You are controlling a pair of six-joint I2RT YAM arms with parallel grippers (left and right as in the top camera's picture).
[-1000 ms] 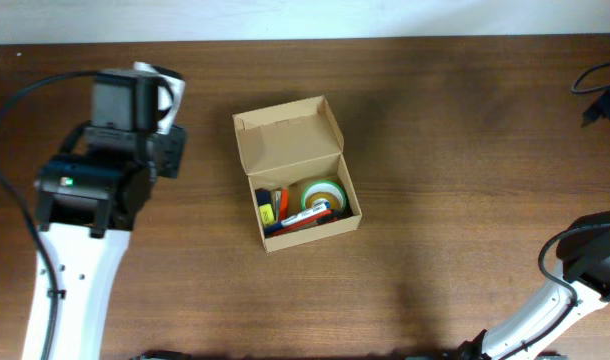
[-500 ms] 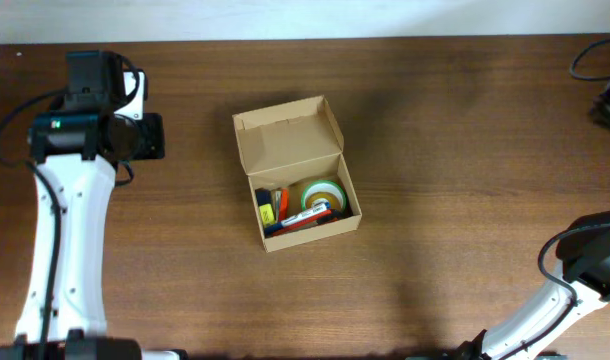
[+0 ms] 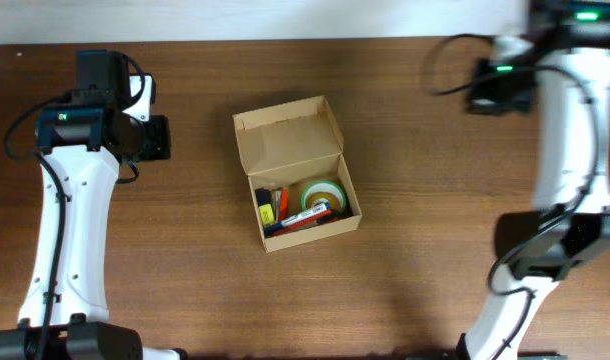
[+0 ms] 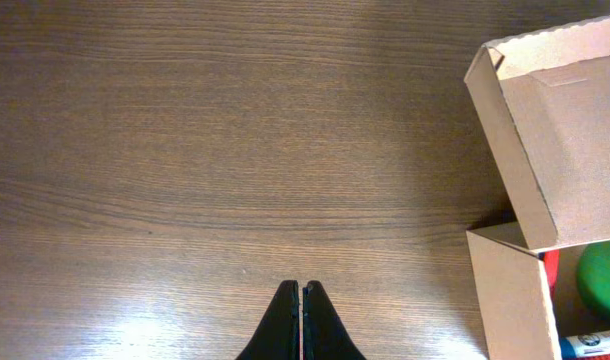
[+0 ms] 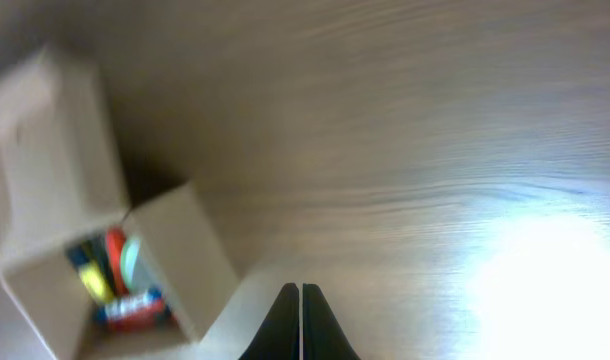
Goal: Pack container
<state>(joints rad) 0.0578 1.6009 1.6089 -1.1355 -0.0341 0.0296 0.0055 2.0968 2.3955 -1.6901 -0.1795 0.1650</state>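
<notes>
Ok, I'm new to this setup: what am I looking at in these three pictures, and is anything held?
The wide picture looks straight down on a wooden table with two white robot arms, the left arm and the right arm. The other two come from wrist cameras; the dark wedge at the bottom of each is that arm's gripper: left gripper, right gripper. Both are shut and hold nothing. Between the arms sits the open cardboard container, with a green tape roll and markers inside.
</notes>
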